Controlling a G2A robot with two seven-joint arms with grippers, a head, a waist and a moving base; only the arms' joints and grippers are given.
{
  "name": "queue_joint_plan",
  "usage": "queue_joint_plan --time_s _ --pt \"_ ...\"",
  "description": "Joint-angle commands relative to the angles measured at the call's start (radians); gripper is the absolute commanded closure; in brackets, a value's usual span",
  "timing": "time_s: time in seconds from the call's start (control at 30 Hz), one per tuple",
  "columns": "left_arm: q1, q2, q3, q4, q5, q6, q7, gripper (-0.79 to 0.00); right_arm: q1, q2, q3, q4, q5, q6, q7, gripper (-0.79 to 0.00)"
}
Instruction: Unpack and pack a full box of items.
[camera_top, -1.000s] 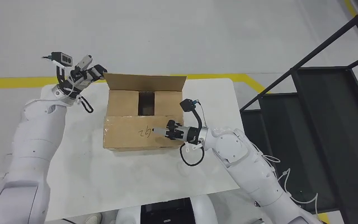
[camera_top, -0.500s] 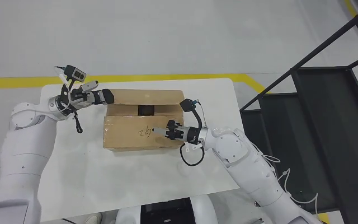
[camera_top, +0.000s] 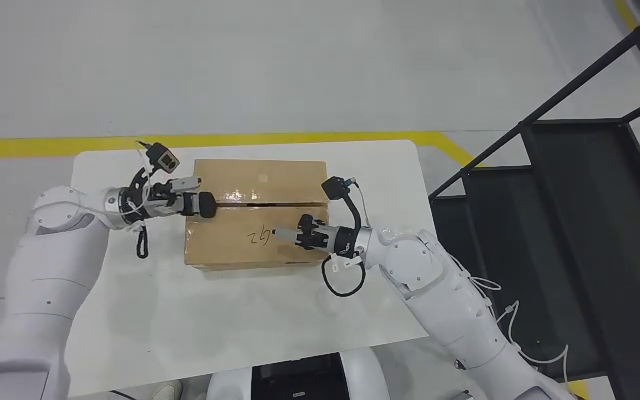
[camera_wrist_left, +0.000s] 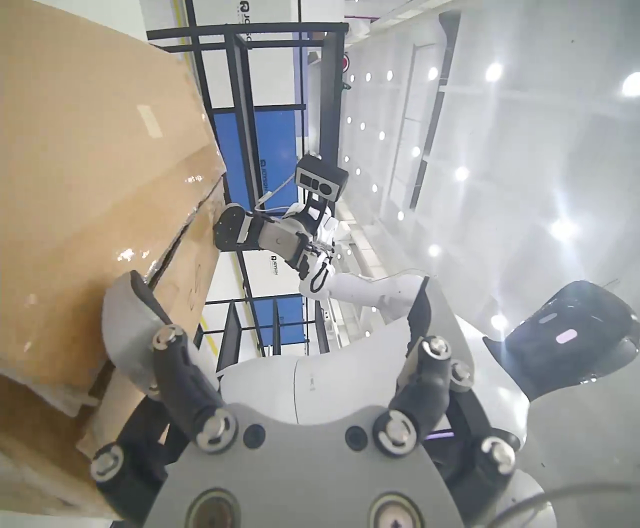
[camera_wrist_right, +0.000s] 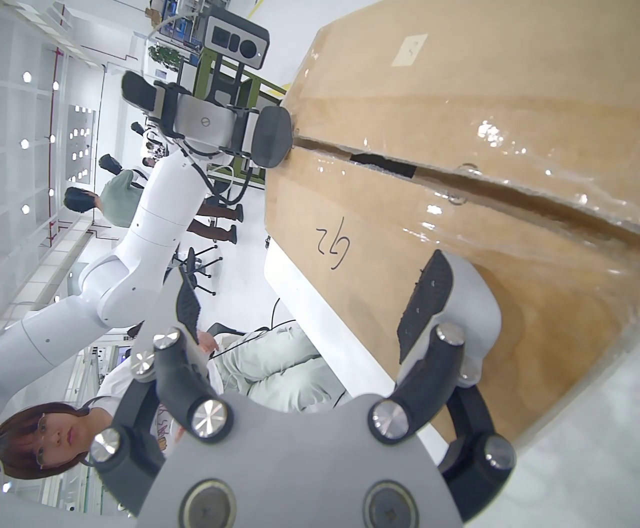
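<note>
cardboard box (camera_top: 258, 215) is sitting on the bench (camera_top: 150, 300), flaps lying nearly closed, left gripper (camera_top: 203, 204) and right gripper (camera_top: 285, 233) both resting spread apart against its top; stiff-walled, probably heavy, it is wanting support at opposite sides.

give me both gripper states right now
left gripper: open, holding nothing, at the cardboard box seam
right gripper: open, holding nothing, over the box top

The left gripper (camera_wrist_left: 277, 300) has its fingers spread, one pad apparently touching the cardboard box (camera_wrist_left: 90, 175) at the seam between its closed flaps. The right gripper (camera_wrist_left: 231, 235) sits over the near half of the box top.
</note>
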Motion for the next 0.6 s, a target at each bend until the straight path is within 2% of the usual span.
queue_joint_plan --time_s 0.0,0.57 --pt "-0.007 0.005 0.007 0.008 0.003 -0.001 0.001 -0.785 0.0 0.0 0.0 0.0 0.0 0.0 0.0 -0.785" --pt "-0.031 0.041 0.078 0.012 0.099 -0.098 0.098 -0.785 0.0 0.0 0.0 0.0 0.0 0.0 0.0 -0.785"
